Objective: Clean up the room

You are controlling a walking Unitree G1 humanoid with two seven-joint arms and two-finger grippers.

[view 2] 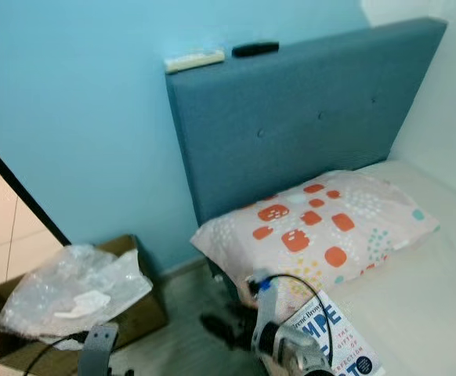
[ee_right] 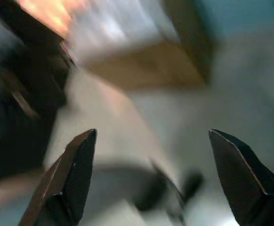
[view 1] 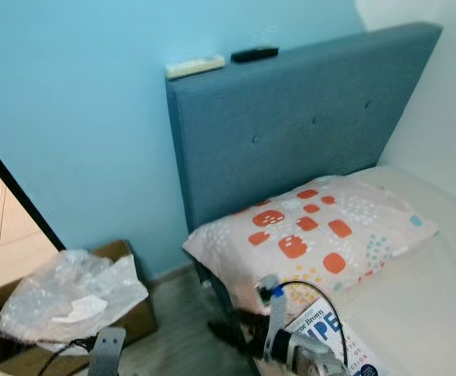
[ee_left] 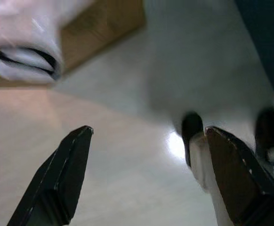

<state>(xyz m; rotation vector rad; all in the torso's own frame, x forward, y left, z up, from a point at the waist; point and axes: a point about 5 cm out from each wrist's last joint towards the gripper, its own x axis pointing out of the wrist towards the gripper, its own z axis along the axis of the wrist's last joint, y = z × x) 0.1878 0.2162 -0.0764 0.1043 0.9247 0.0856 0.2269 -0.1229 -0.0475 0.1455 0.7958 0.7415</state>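
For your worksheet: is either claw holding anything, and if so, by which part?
Nothing is held. The left claw and right claw are both open over the floor.

Patterned pillow [view 1: 310, 235] flat at the bed's head, against the blue headboard. Book [view 2: 334, 337] lying cover-up on the mattress just beside it. Open cardboard box [view 1: 130, 317] on the floor, stuffed with crumpled clear plastic [view 1: 67, 294].
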